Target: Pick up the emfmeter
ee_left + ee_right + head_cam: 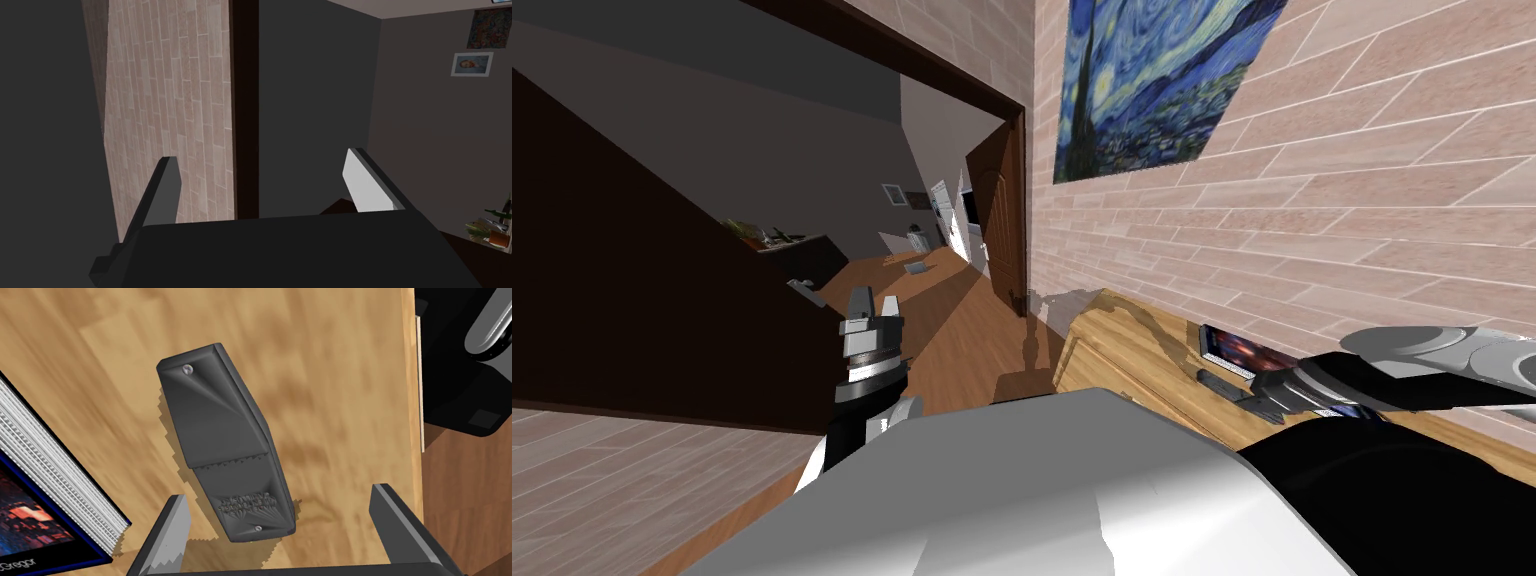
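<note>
Emfmeter [225, 448], dark grey oblong slab: flat on light wooden cabinet top [340, 388], lower right of head frame | near end between right gripper [280, 498] spread fingers, long axis running away, slightly skewed | left gripper [874, 305] spread, empty, well apart

Dark grey emfmeter [225, 453] — wood-grain cabinet top [340, 388] — blue-edged book [30, 523].
</note>
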